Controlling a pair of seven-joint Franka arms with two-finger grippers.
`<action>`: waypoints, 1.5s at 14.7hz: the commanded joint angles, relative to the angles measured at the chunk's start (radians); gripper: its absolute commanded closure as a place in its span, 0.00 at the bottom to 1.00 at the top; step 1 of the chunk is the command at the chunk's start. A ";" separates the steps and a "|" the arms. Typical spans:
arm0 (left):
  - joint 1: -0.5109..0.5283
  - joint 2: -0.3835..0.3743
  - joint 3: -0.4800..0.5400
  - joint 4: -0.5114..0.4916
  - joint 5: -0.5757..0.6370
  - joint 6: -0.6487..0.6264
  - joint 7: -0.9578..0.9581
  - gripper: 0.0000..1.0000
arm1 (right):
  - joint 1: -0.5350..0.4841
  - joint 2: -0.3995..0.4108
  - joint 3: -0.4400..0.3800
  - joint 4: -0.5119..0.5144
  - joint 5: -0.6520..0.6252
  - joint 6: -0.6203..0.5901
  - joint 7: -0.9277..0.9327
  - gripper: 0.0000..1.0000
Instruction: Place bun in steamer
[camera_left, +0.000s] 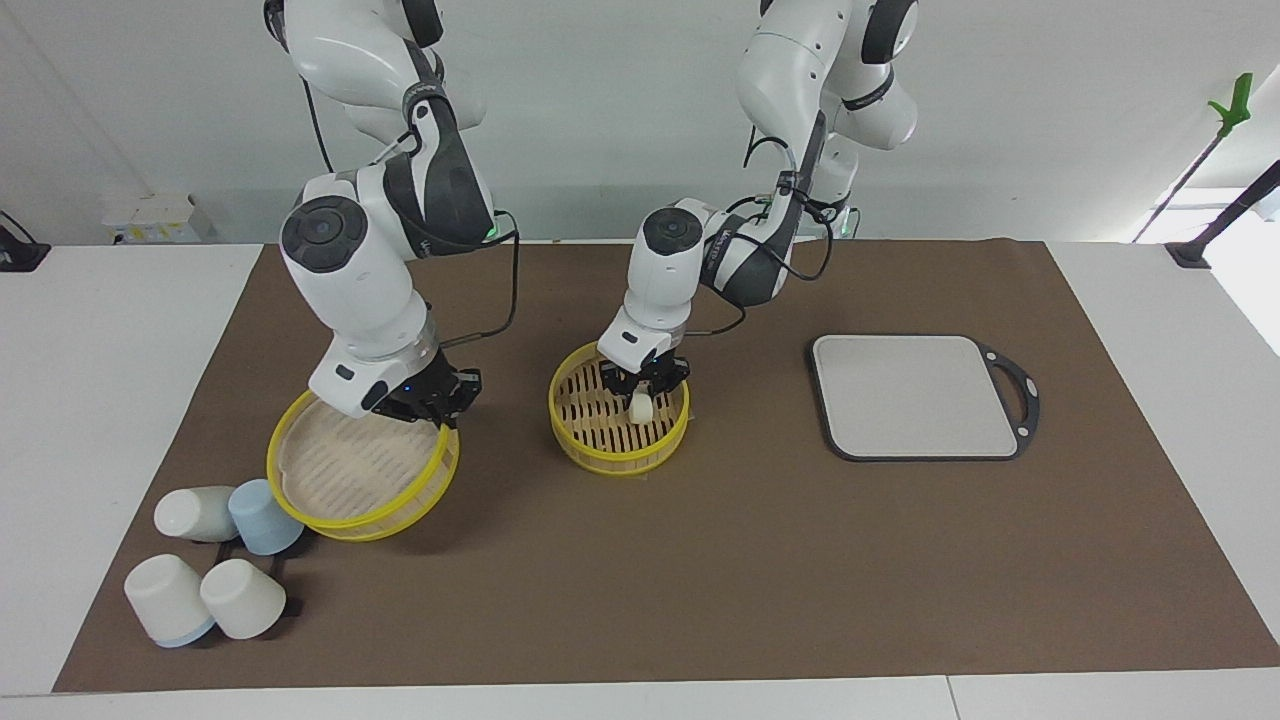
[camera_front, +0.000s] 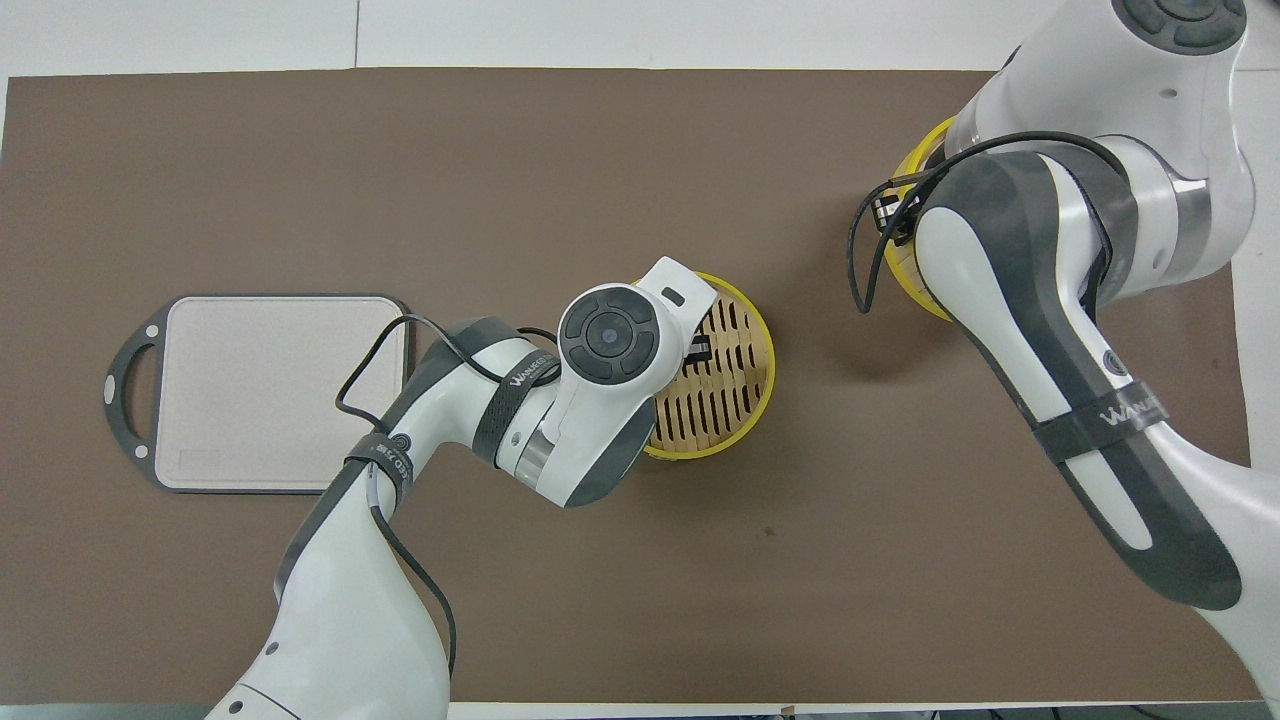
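Observation:
The yellow-rimmed steamer (camera_left: 575, 425) (camera_front: 762, 372) stands in the middle of the brown mat. The cream-white bun (camera_left: 641, 406) stands on its slatted floor, near the rim toward the left arm's end. My left gripper (camera_left: 643, 388) (camera_front: 696, 352) hangs just over the bun, open, its fingertips loosely beside the bun's top. In the overhead view the left hand hides the bun. My right gripper (camera_left: 443, 412) is shut on the rim of the steamer's lid (camera_left: 350, 475) (camera_front: 912, 285) and holds it tilted toward the right arm's end of the table.
A grey cutting board (camera_left: 915, 395) (camera_front: 270, 390) lies toward the left arm's end. Several white and blue cups (camera_left: 215, 560) lie tipped beside the lid, farther from the robots. The brown mat (camera_left: 700, 560) covers most of the table.

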 joint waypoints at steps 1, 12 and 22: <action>-0.024 -0.015 0.015 -0.028 -0.011 0.025 -0.045 0.00 | -0.010 -0.037 0.008 -0.038 0.019 0.010 -0.020 1.00; 0.203 -0.369 0.028 -0.033 -0.012 -0.468 0.101 0.00 | 0.123 -0.040 0.005 -0.053 0.011 0.100 0.297 1.00; 0.619 -0.503 0.032 0.027 0.112 -0.743 0.704 0.00 | 0.457 0.106 -0.006 0.073 -0.041 0.131 0.762 1.00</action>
